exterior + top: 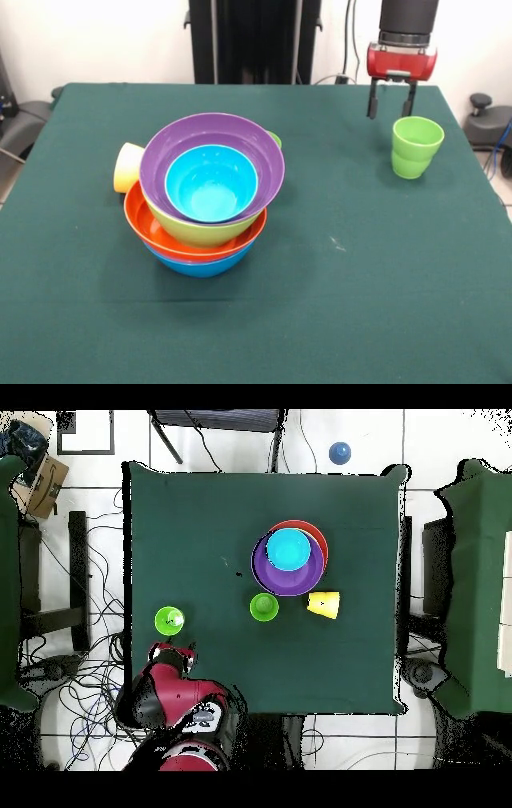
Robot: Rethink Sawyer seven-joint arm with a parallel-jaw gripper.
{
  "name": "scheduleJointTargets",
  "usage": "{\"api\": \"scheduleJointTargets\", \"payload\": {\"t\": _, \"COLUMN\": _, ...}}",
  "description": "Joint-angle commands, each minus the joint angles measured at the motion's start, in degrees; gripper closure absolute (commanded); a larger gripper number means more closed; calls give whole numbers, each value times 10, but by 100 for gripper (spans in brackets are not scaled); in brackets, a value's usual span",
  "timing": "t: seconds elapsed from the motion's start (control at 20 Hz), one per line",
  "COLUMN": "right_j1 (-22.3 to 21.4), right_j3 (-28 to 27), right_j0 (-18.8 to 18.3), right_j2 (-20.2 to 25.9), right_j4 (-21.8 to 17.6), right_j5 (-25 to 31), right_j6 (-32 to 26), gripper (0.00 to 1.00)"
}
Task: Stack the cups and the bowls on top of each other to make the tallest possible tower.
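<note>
Starting at the left of the front view, the pale yellow cup lies on its side, touching the back left of the tower. That tower is five nested bowls: blue bowl at the bottom, orange bowl in it, lime green bowl above, tilted, with the purple bowl and the small cyan bowl seated inside. Well to the right, the light green cup stands upright, mouth up, near the table's far right corner. Just behind it hangs the gripper, fingers parted and empty, not touching the cup.

The cups look light, stiff and smooth, likely slippery on tapered walls, so a pinch over the rim, one finger inside and one outside, seems surer than squeezing the sides. The stack sits crooked; a light nudge could probably slide it.

The green tablecloth lies bare between the light green cup and the tower, giving an open lane for carrying. The cup is close to the right edge, so little margin lies that way. In the overhead view, a lime green round thing shows just beside the tower; what it is cannot be told.
</note>
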Motion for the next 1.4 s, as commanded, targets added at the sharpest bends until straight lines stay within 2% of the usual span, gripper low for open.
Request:
{"api": "scheduleJointTargets", "payload": {"t": 0.05, "right_j1": -54, "right_j3": -21, "right_j0": -1, "right_j2": 53, "right_j4": 26, "right_j5": 52, "right_j6": 104, "gripper": 0}}
{"api": "scheduleJointTargets", "payload": {"t": 0.55, "right_j1": -59, "right_j3": -19, "right_j0": -23, "right_j2": 75, "right_j4": 16, "right_j5": 33, "right_j6": 119, "gripper": 0}}
{"api": "scheduleJointTargets", "payload": {"t": 0.85, "right_j1": -50, "right_j3": -22, "right_j0": -20, "right_j2": 69, "right_j4": 19, "right_j5": 28, "right_j6": 113, "gripper": 0}}
{"api": "scheduleJointTargets", "payload": {"t": 0.95, "right_j1": -42, "right_j3": -25, "right_j0": -18, "right_j2": 65, "right_j4": 21, "right_j5": 23, "right_j6": 112, "gripper": 0}}
{"api": "scheduleJointTargets", "payload": {"t": 1.15, "right_j1": 2, "right_j3": -40, "right_j0": -17, "right_j2": 57, "right_j4": 17, "right_j5": -23, "right_j6": 115, "gripper": 0}}
{"api": "scheduleJointTargets", "payload": {"t": 1.4, "right_j1": 21, "right_j3": -48, "right_j0": -23, "right_j2": 59, "right_j4": 8, "right_j5": -39, "right_j6": 117, "gripper": 0}}
